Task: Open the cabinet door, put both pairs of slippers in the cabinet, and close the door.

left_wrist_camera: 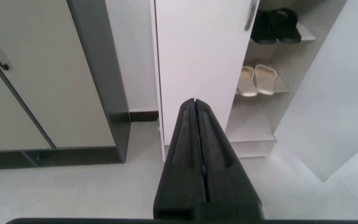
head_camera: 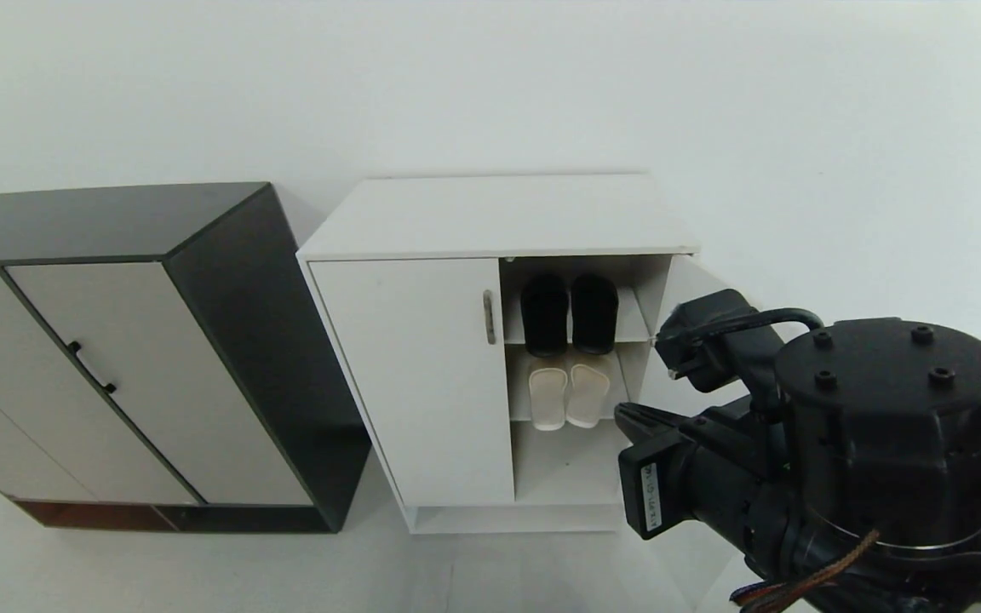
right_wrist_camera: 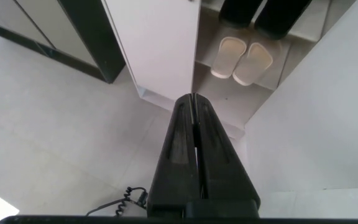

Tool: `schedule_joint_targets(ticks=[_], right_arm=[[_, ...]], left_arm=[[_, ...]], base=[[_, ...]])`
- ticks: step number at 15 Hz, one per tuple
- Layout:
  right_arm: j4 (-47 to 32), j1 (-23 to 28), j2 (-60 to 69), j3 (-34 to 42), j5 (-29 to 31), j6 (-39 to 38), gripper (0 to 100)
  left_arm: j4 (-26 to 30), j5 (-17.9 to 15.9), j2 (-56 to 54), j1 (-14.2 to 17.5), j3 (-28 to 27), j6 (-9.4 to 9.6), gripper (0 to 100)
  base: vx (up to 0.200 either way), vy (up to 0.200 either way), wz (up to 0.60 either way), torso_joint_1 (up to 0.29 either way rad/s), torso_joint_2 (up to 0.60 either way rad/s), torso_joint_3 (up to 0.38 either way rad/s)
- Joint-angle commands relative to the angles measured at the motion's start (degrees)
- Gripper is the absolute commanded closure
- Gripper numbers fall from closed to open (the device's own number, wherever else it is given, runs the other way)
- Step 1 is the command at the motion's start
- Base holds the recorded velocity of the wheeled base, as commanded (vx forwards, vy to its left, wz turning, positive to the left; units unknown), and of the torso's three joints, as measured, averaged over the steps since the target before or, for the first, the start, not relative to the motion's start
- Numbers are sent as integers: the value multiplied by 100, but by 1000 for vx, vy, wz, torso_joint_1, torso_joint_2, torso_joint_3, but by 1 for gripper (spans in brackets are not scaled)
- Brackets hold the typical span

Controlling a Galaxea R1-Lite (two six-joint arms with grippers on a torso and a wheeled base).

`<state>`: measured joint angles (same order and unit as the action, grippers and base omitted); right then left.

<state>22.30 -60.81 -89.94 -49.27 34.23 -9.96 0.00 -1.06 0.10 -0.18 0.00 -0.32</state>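
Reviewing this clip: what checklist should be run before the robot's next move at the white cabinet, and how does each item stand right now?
1. Black slippers inside, on the upper shelf: ok.
2. White slippers inside, on the shelf below: ok.
3. Left claw shut and holding nothing: ok.
4. Right claw shut and holding nothing: ok.
5. Right door closed: not ok, it stands swung open.
6. Slipper ends clear of the door's closing path: cannot tell; the white pair lies close to its shelf's front edge.
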Motion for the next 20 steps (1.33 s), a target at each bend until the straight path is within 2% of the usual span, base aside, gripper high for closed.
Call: schedule_joint_targets(ticks=[1, 5, 13, 20], right_arm=[[82, 34, 3, -3, -13, 3, 100], [337, 60, -50, 164, -13, 205, 100], [433, 87, -94, 173, -13, 214, 100], [425, 174, -94, 173, -4, 240, 100]], left_arm=[[0, 1, 8, 1, 0, -3, 100], [0, 1, 8, 1, 0, -3, 100], [0, 1, 8, 1, 0, -3, 100], [0, 1, 8, 1, 0, 5, 100]], base=[[0, 0, 0, 227, -554, -315], [0, 0, 0, 161, -373, -211], [0, 0, 0, 5, -9, -6], [0, 0, -600, 4, -2, 1]])
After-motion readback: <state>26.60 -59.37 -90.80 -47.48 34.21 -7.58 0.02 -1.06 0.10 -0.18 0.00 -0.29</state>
